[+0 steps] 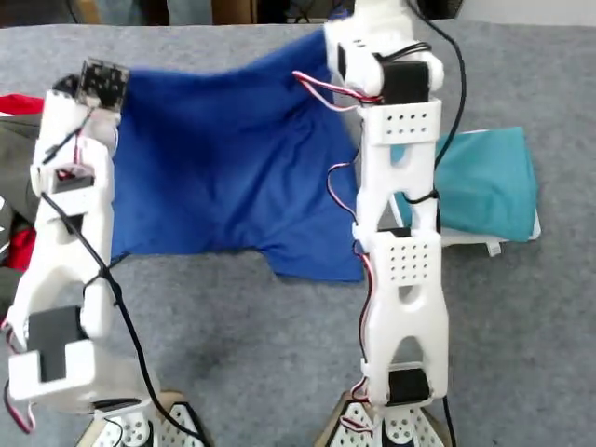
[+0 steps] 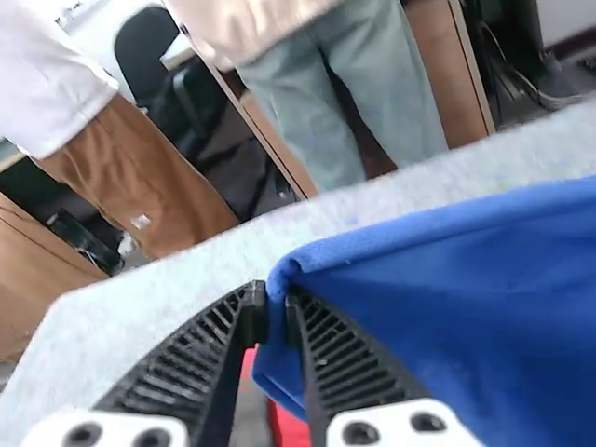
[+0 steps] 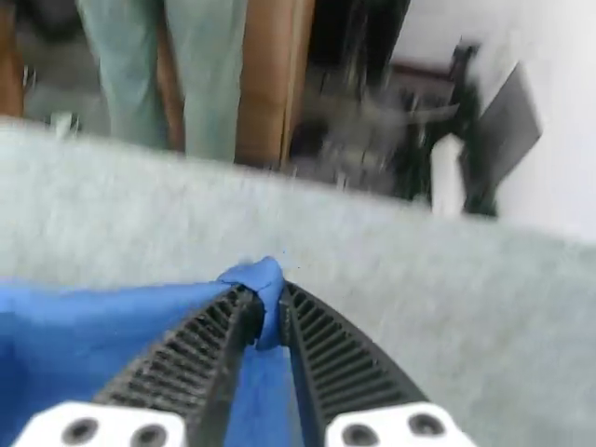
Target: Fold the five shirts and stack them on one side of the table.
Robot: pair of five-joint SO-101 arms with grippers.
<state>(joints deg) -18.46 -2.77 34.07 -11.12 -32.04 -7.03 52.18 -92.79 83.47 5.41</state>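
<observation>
1. At the table's left edge, red cloth [image 1: 19,102] and dark olive cloth [image 1: 13,156] lie bunched. They may be more shirts, but the edge of the high view cuts them off.
2. The left gripper [image 2: 276,307] has ribbed black fingers [image 2: 216,345] pressed together on the far-left corner of the blue shirt [image 1: 223,177], with the fabric pinched between the tips.
3. The blue shirt is soft and matte, spread wide over the fuzzy grey table cover [image 1: 251,354]. Its long axis runs left to right between the two grippers. The far edge is held up and sags in the middle. The near hem lies on the table, and a flap juts toward the near right.
4. The right gripper [image 3: 267,312] is clamped on the shirt's far-right corner, and a small tuft of fabric pokes above its tips.
5. Right of the right arm, a teal shirt [image 1: 484,182] lies folded into a neat rectangle, its long side across the table, with a white edge showing beneath it.
</observation>
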